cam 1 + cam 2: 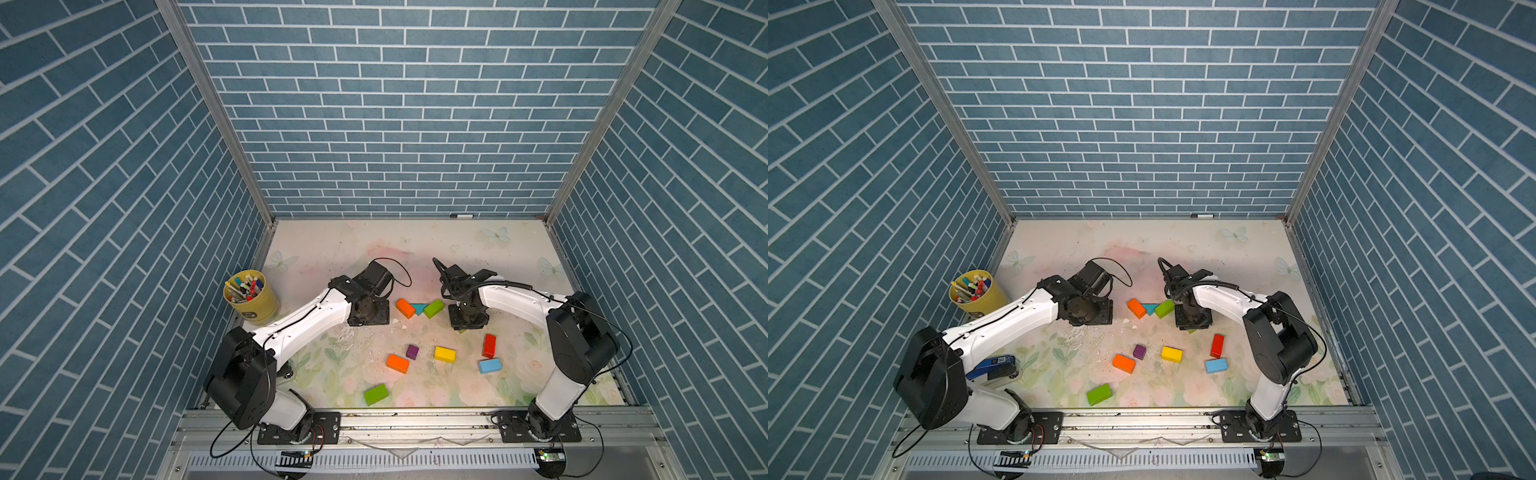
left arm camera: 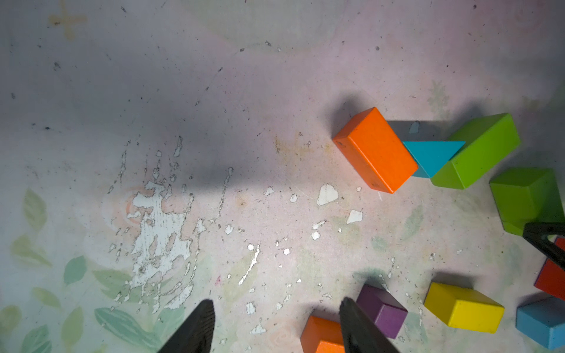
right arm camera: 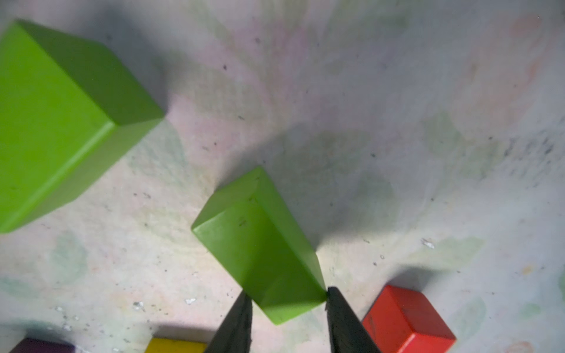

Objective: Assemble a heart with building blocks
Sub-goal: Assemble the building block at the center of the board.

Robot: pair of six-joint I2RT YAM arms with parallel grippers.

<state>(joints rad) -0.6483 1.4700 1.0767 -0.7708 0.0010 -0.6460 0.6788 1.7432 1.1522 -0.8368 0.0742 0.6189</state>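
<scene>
Glossy, sharp-edged building blocks are scattered over a floral-printed table whose film is scratched and flaked. The heart is only begun: an orange brick, a teal triangle and a green brick are set touching in a row. The near end of a second green brick is pinched between the narrowed fingers of the right gripper, with a red brick just beside. The left gripper is held partly open and empty over bare table, a purple cube just beside one finger. A yellow cup of pens is placed well apart.
</scene>
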